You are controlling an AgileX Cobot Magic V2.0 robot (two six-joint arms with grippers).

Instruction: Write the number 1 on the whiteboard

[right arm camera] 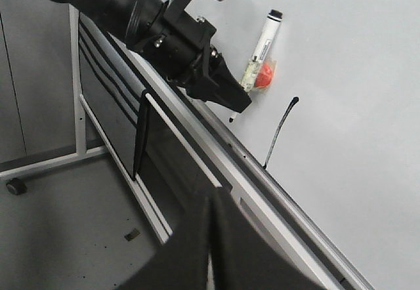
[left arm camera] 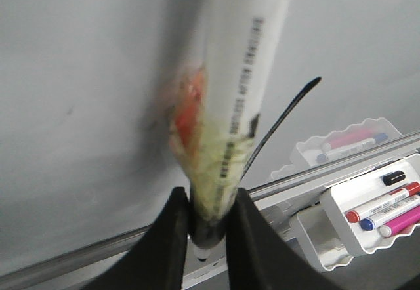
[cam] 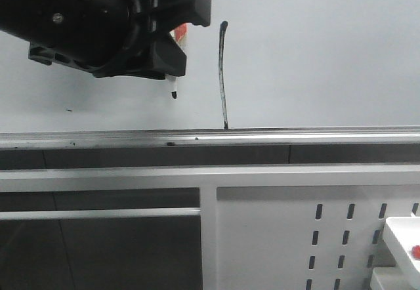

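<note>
The number 1 [cam: 222,73] is a thin black, nearly vertical stroke on the whiteboard [cam: 315,54], running from a small blob at its top down to the silver rail. My left gripper [cam: 187,35] is shut on a white marker [cam: 174,86] with a red-and-yellow label, tip pointing down, just left of the stroke. I cannot tell whether the tip touches the board. The left wrist view shows the fingers [left arm camera: 167,237] clamping the marker [left arm camera: 243,73], the stroke [left arm camera: 282,119] beside it. The right wrist view shows the marker [right arm camera: 262,44], the stroke [right arm camera: 279,132] and my shut, empty right gripper [right arm camera: 211,205].
A silver rail [cam: 262,136] runs along the board's lower edge. A white perforated panel [cam: 315,237] is below it. A white tray [left arm camera: 341,231] holds several markers at the lower right. A tiny dark speck [cam: 69,111] sits left on the board. The stand's caster [right arm camera: 14,186] rests on the floor.
</note>
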